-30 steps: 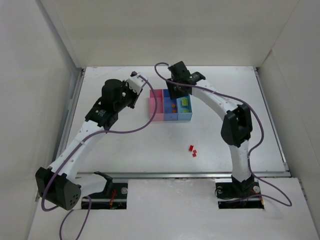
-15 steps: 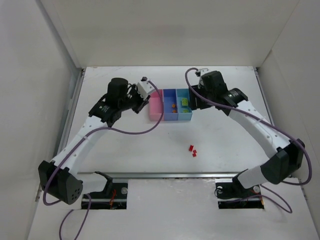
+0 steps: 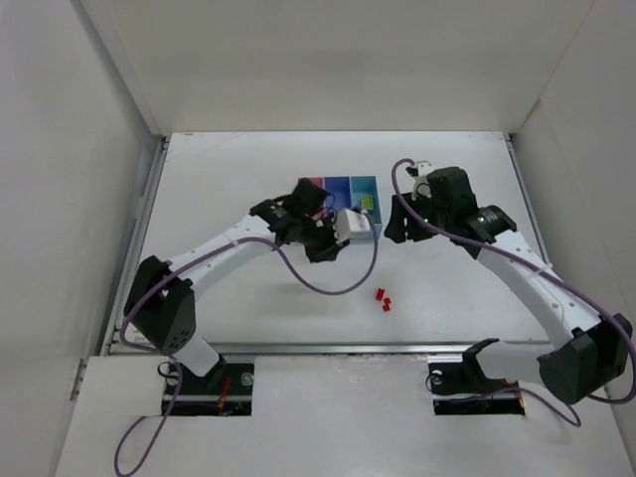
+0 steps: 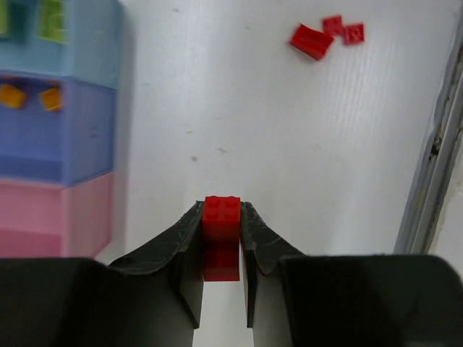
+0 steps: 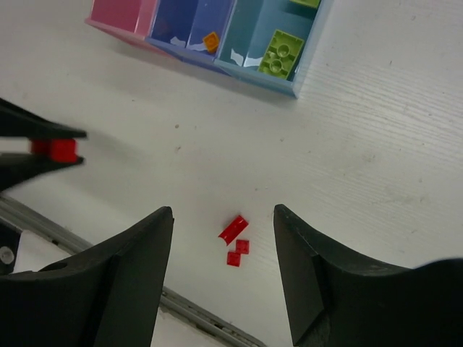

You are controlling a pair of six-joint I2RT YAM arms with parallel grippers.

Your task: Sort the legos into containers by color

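Presently, left gripper (image 4: 221, 217): clamped on one red lego (image 4: 221, 206), which is pinched between both fingertips.
Containers, to that gripper's left: pink bin (image 4: 51, 217) nearest; blue bin (image 4: 72, 144) next, with two orange legos (image 4: 51, 99) inside; teal bin (image 4: 79, 50) farthest, with two lime-green legos (image 4: 52, 18) inside.
Three loose red legos (image 4: 327, 36): on the table (image 4: 289, 144), ahead and right of the left gripper, apart from the bins.
Right gripper (image 5: 221, 213): fingers spread wide, holding nothing, high over the table near the teal bin; bins ahead of it.
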